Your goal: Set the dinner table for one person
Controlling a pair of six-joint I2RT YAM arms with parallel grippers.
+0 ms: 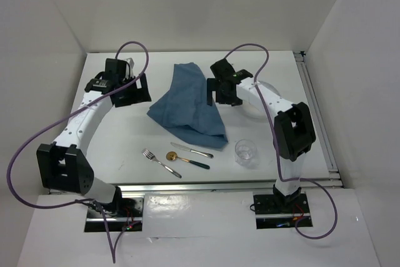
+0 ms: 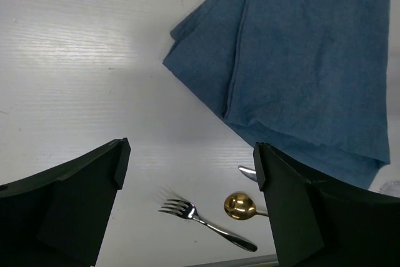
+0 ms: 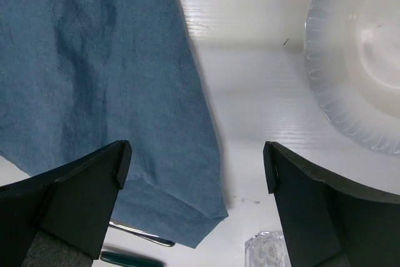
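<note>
The dinner table (image 1: 115, 145) is a white tabletop. A folded blue cloth (image 1: 187, 107) lies crumpled at its middle. In front of the cloth lie a fork (image 1: 160, 162), a gold spoon (image 1: 173, 156) with a green handle, and a knife (image 1: 192, 151). A clear glass (image 1: 245, 152) stands to their right. A clear plate (image 1: 257, 105) sits partly under the right arm. My left gripper (image 1: 134, 90) hangs open left of the cloth (image 2: 300, 60), holding nothing. My right gripper (image 1: 220, 92) hangs open over the cloth's right edge (image 3: 94, 73), beside the plate (image 3: 356, 60).
White walls enclose the table on three sides. A metal rail (image 1: 225, 186) runs along the front edge. The left wrist view shows the fork (image 2: 200, 220) and spoon (image 2: 239, 206) below the open fingers; the right wrist view shows the glass (image 3: 265, 251).
</note>
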